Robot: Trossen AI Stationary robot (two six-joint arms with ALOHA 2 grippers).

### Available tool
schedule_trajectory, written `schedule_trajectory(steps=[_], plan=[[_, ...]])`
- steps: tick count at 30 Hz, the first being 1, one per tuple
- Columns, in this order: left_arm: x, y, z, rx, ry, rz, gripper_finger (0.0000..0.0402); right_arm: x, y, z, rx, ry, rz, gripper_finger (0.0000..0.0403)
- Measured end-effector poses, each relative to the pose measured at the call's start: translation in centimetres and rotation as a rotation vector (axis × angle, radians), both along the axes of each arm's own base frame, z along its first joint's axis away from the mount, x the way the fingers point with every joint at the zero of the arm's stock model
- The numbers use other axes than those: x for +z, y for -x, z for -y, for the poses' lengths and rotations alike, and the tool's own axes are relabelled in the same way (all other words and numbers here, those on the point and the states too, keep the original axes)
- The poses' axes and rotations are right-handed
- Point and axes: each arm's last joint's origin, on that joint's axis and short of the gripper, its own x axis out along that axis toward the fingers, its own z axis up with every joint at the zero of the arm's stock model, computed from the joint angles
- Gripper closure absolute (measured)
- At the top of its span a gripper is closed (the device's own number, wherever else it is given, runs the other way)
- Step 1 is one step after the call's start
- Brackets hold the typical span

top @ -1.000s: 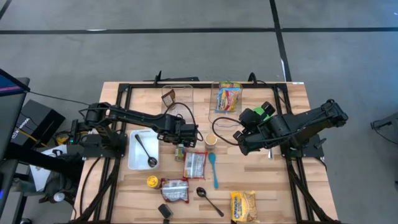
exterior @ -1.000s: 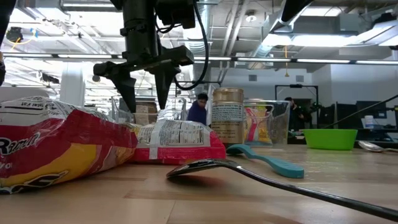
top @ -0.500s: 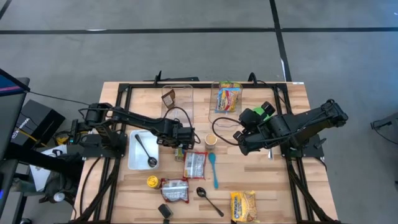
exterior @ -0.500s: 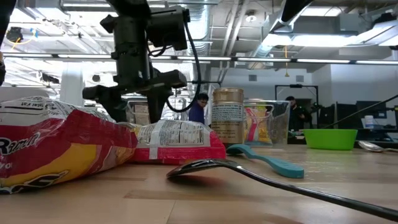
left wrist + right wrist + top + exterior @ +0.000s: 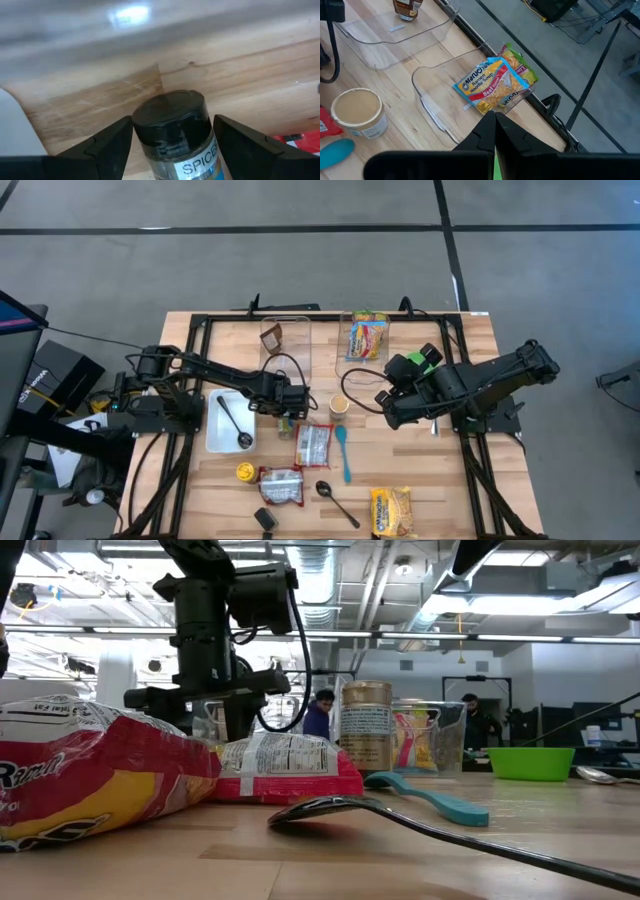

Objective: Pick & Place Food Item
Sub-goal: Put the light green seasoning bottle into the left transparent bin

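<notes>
My high view is evenly lit from overhead, and my arms cast only soft, faint shadows on the wooden table (image 5: 420,470). In my low view the ceiling light strips (image 5: 520,637) glare brightly, the near ramen packet (image 5: 90,775) is soft with blur, and the spoon (image 5: 420,825) catches a sheen. My left wrist view smears toward its far edge, with 1 white glare patch (image 5: 129,14); the spice jar (image 5: 175,127) shows slightly blurred.
</notes>
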Motion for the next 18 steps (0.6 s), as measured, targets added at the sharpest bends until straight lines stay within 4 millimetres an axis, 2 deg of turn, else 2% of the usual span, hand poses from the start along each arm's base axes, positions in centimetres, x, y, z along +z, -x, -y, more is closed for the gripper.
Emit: schedule_trajectory(steps=[9, 18], plan=[[-0.01, 0.0, 0.0, 0.002, 0.0, 0.0, 0.0132, 0.0, 0.0, 0.0, 0.002, 0.002, -0.002, 0.0403], [-0.01, 0.0, 0.01, 0.021, 0.008, 0.002, 0.0181, 0.0, 0.0, 0.0, 0.002, 0.002, -0.002, 0.0403]])
